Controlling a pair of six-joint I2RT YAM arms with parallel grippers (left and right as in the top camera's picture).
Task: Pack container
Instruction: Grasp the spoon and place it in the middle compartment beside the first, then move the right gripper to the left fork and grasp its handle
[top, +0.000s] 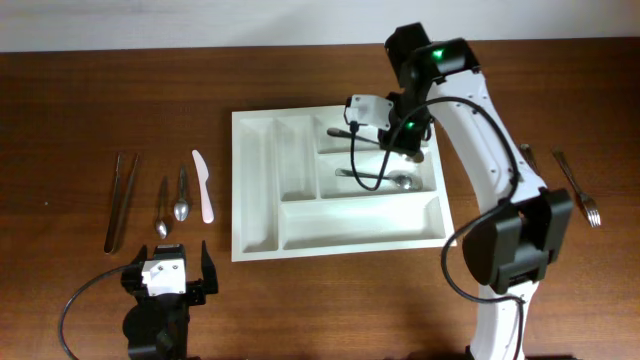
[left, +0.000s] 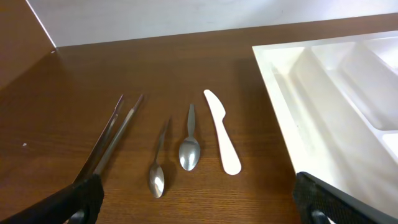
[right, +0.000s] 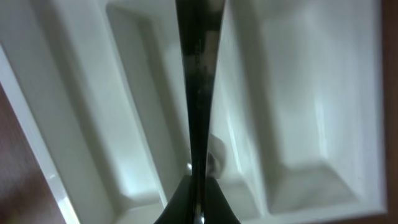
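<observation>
container (top: 250, 190) is being packed: right fingers (right: 177, 216) are clamping a utensil (right: 198, 93) over it, release looking due next; left fingers (left: 81, 199) are gaping empty.

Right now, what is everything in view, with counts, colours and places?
container: one, white, mid-table.
spoon in container: one, metal, in a wide right-hand compartment.
small spoons: two, metal, on the table left of the container.
plastic knife: one, white, between the small spoons and the container.
tongs: one, metal, farthest left.
fork: one, metal, on the table right of the container; a second metal piece is partly hidden by the arm.
held utensil: one, dark metal handle, over the container; type unclear.
left gripper: open, empty, near the small spoons.
right gripper: shut on the held utensil.
</observation>
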